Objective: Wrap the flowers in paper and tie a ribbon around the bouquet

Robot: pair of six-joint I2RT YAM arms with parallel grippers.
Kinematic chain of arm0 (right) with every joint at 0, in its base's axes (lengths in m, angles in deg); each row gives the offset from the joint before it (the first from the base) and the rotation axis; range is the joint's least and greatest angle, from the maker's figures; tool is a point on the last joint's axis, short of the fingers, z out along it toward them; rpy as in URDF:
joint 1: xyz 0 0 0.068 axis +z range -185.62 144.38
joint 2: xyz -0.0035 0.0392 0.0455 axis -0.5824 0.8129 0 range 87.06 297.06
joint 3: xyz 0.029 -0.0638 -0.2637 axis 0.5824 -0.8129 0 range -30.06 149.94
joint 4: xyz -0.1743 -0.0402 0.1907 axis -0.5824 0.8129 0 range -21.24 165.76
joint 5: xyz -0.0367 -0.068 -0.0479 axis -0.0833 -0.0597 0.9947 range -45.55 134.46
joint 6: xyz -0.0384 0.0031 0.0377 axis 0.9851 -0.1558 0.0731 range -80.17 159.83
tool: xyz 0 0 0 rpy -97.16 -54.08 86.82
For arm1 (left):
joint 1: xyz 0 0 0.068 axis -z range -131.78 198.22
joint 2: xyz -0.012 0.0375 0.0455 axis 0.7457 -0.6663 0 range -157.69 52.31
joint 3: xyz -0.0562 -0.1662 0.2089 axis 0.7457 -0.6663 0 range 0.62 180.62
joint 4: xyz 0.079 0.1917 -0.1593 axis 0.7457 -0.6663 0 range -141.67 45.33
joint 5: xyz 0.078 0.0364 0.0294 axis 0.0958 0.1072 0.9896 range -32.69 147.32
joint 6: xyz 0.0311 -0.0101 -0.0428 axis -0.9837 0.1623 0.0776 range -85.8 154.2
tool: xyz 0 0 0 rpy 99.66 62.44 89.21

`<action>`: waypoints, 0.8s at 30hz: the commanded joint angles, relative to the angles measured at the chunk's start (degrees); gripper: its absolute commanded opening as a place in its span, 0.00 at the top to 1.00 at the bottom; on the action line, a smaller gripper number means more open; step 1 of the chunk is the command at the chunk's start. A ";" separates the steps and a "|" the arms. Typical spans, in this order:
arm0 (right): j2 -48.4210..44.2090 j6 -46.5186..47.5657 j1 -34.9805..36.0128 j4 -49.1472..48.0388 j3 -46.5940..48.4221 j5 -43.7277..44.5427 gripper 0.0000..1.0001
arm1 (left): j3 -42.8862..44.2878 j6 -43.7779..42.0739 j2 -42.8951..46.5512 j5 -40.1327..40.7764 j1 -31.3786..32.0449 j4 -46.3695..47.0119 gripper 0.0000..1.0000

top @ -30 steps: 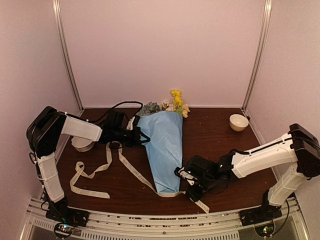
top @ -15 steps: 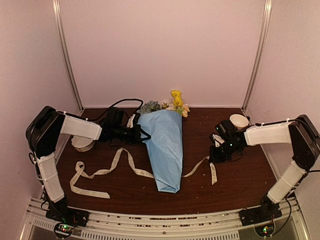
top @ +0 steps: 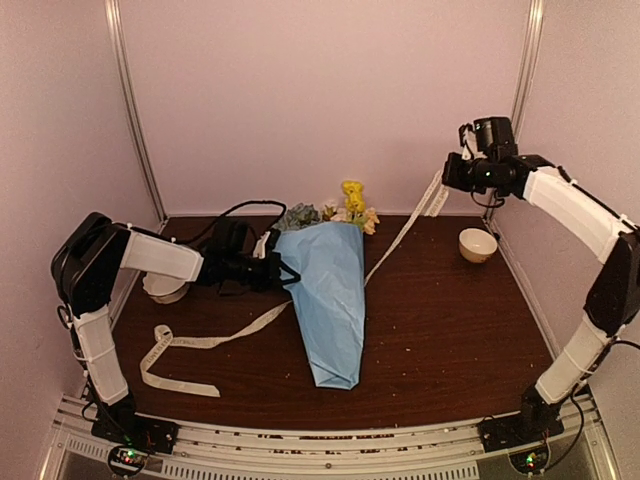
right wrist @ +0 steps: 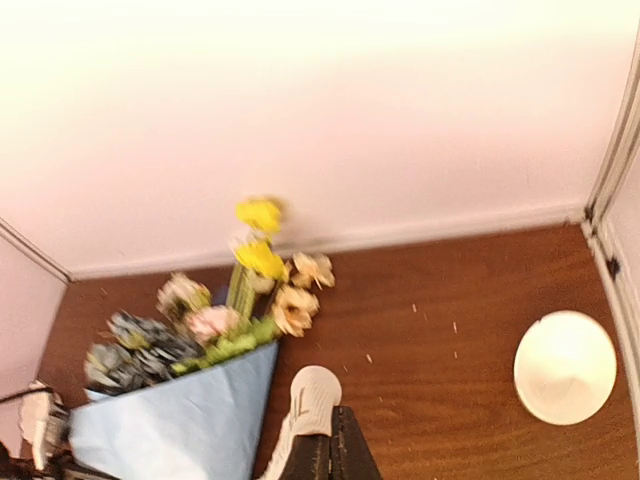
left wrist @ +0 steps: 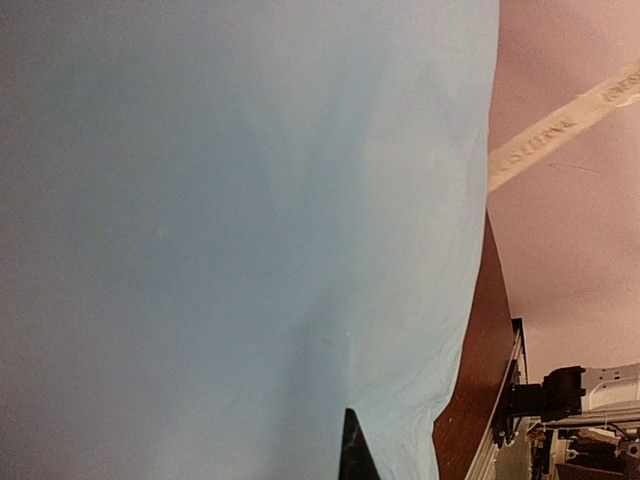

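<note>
Bouquet [top: 333,330] lying on a dark wooden tabletop [top: 450,330], seen from above. Light-blue paper [top: 325,270] wraps it as a cone, with the narrow tip toward the near edge and the wide mouth toward the back wall. Flowers [top: 352,205] poke out of the wide end: yellow blooms stand highest, peach and pink ones sit beside them, dusty grey-blue ones are to the left, and there are green leaves.

Left tool [top: 283,270] sits low at the cone's left edge near the wide end, touching the paper. Its fingers are closed, and I cannot tell whether a fold of paper is caught between them. Its wrist camera is filled mostly with blue paper.

Right tool [top: 447,181] is raised high above the right rear of the tabletop, closed on one end of the cream ribbon [top: 400,232]. From there the ribbon slopes down in a straight, taut line to the cone's right edge and passes out of sight at the cone. It comes out on the left side and lies across the tabletop, ending in a loose loop near the front left.

White bowl [top: 477,244] stands by the right rear corner, well apart from the bouquet.
</note>
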 commanded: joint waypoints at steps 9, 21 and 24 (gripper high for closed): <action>-11.85 5.28 21.00 -20.83 -8.69 -14.37 1.00 | 0.40 -5.26 -3.95 -0.24 0.53 -1.68 1.00; 9.58 1.23 30.72 -15.99 -9.97 -18.77 1.00 | -0.59 -7.24 -3.70 2.42 0.53 -4.16 0.96; 15.22 1.07 30.76 -11.22 -7.90 -18.38 1.00 | -0.49 -8.11 -2.70 3.74 0.52 -5.55 0.87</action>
